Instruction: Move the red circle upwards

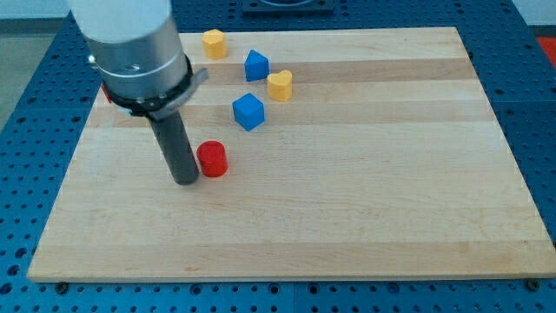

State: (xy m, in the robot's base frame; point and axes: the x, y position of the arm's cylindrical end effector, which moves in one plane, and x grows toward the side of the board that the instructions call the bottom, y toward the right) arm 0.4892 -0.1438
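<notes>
The red circle (212,159) is a short red cylinder on the wooden board (347,209), left of centre. My tip (186,181) rests on the board just to the left of the red circle and slightly below it, very close or touching. The rod rises from there to the grey arm body at the view's top left.
A blue cube (248,111) sits above and right of the red circle. A second blue block (255,65), a yellow heart-like block (280,85) and a yellow block (215,43) lie near the top. A red block (106,93) peeks out behind the arm.
</notes>
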